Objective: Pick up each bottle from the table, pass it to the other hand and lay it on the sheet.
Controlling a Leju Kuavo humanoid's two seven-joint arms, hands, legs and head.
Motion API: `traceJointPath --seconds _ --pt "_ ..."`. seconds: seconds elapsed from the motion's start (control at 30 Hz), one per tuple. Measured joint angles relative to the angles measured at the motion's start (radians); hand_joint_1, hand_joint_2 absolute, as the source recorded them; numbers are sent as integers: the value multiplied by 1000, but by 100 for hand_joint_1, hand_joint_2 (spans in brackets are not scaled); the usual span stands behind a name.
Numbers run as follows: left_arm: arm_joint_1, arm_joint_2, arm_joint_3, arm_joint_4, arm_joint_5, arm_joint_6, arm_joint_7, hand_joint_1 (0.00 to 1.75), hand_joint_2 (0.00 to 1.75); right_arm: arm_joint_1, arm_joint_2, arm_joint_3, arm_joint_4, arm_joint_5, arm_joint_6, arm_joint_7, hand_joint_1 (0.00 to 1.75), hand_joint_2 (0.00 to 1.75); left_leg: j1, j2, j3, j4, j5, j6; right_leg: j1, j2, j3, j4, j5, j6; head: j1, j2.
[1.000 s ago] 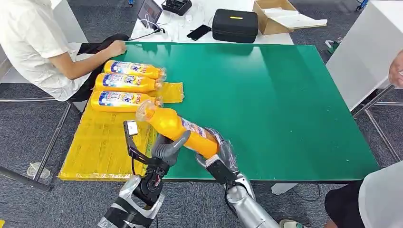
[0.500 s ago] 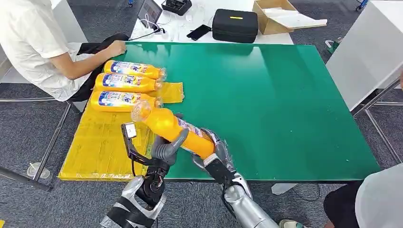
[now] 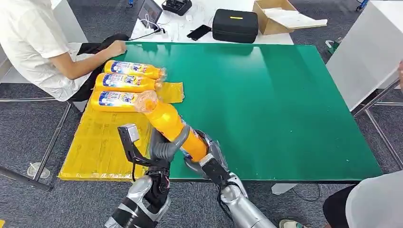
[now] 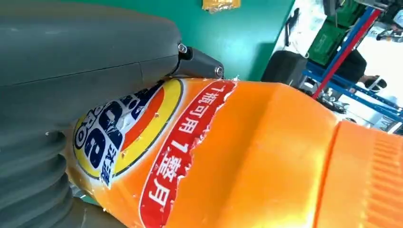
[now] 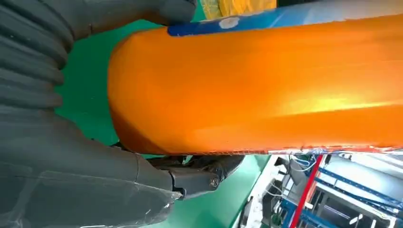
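An orange bottle (image 3: 167,121) with a clear cap hangs tilted over the near left part of the green table (image 3: 266,104), its neck toward the yellow sheet (image 3: 102,142). My left hand (image 3: 165,146) wraps its middle. My right hand (image 3: 207,156) is letting go of its base end. The left wrist view has the bottle (image 4: 247,156) pressed against that hand (image 4: 71,95). In the right wrist view the bottle (image 5: 266,85) sits between thumb and fingers of the right hand (image 5: 85,175). Three more orange bottles (image 3: 124,83) lie side by side on the sheet's far end.
A seated person (image 3: 33,42) at the far left rests a hand (image 3: 116,47) on the table corner. Another person (image 3: 375,199) stands at the near right. A black case (image 3: 234,24), a cardboard box (image 3: 275,16) and a phone (image 3: 198,32) lie beyond the table.
Both hands have turned the bottle a little. Its neck has swung up and away, now reaching close to the nearest lying bottle.
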Motion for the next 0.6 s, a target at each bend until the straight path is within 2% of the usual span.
traceJointPath --seconds 0.03,0.17,0.33,0.5,0.53,0.6 --pt "0 0 1 -3 -6 3 -2 175 175 2 0 0 0 2 14 0 0 0 0 0 0 0 0 0 0 0 0 0 0 0 0 0" --pt "2 3 10 -18 -53 44 -21 175 175 11 0 0 2 18 43 -1 0 0 0 0 0 0 0 0 0 0 0 0 0 0 0 0" --pt "15 19 21 -60 -169 151 -45 175 175 38 1 -21 2 10 -26 -3 0 0 0 0 0 0 0 0 0 0 0 0 0 0 0 0" --pt "38 61 52 -108 -451 373 -26 175 175 94 -2 -103 -56 -20 -275 -4 0 0 0 0 0 0 0 0 0 0 0 0 0 0 0 0" --pt "41 71 69 -108 -593 424 5 175 175 104 -3 -137 -85 -27 -352 -5 0 0 0 0 0 0 0 0 0 0 0 0 0 0 0 0" --pt "45 80 131 -106 -913 440 47 175 175 127 -4 -221 -149 -9 -423 -5 0 0 0 0 0 0 0 0 0 0 0 0 0 0 0 0"
